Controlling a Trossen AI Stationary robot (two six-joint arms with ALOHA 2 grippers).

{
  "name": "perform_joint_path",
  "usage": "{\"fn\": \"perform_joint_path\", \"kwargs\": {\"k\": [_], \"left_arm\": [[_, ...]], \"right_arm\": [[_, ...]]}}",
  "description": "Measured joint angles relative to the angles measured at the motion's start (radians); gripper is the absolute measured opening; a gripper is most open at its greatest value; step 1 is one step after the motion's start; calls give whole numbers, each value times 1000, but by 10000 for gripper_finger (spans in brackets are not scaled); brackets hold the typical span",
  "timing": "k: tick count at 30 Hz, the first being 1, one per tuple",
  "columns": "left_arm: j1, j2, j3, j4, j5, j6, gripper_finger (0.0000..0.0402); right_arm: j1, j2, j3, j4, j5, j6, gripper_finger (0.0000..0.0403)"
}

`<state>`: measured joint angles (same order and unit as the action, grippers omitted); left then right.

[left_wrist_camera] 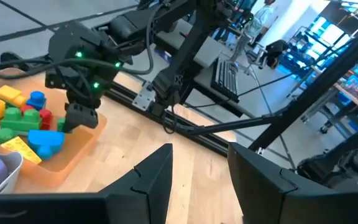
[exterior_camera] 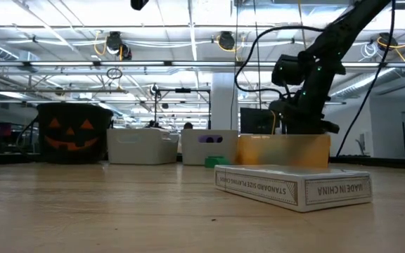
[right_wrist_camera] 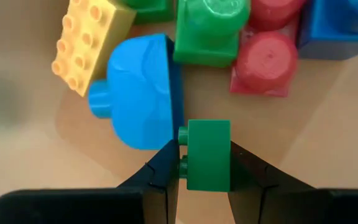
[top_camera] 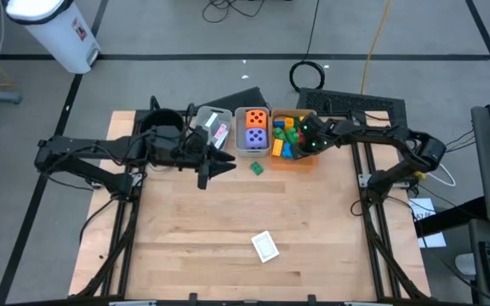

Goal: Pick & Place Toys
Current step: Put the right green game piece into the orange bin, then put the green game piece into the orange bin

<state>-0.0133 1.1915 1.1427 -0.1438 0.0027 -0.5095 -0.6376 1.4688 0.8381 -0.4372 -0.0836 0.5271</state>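
Observation:
My right gripper (right_wrist_camera: 208, 149) reaches down into the orange bin (top_camera: 306, 159) and is shut on a small green block (right_wrist_camera: 208, 155). Under it lie other toys: a blue block (right_wrist_camera: 143, 93), a yellow block (right_wrist_camera: 89, 40), a green one (right_wrist_camera: 210, 28) and red ones (right_wrist_camera: 266, 59). The middle grey bin (top_camera: 238, 140) holds an orange die (top_camera: 256, 117) and a purple die (top_camera: 256, 136). My left gripper (left_wrist_camera: 201, 155) hovers open, with nothing between its fingers, in front of the grey bins. A loose green block (top_camera: 256, 168) lies on the table beside it. My right gripper pinches the green block's studded side and the flat side opposite between its two fingers. The fingers come from above, slanting down into the bin. The block's studs (right_wrist_camera: 183, 134) point sideways toward the blue block. Whether it rests on the bin's floor I cannot tell.
A white card box (top_camera: 264, 246) lies on the wood near the table's front. Another grey bin (top_camera: 213, 127) with cards stands left of the dice bin. A black pumpkin-faced pot (exterior_camera: 74, 133) stands at the far left. A keyboard (top_camera: 356, 102) lies on the desk to the right of the table.

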Motion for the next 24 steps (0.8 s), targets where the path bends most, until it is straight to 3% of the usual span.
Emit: {"fn": "perform_joint_path", "kwargs": {"k": [13,24], "left_arm": [[26,0,0,-2,76,-20,159],[26,0,0,-2,78,-20,159]], "right_arm": [[0,35,4,8,9,10,89],[-8,-7,4,90,57,8,167]]}}
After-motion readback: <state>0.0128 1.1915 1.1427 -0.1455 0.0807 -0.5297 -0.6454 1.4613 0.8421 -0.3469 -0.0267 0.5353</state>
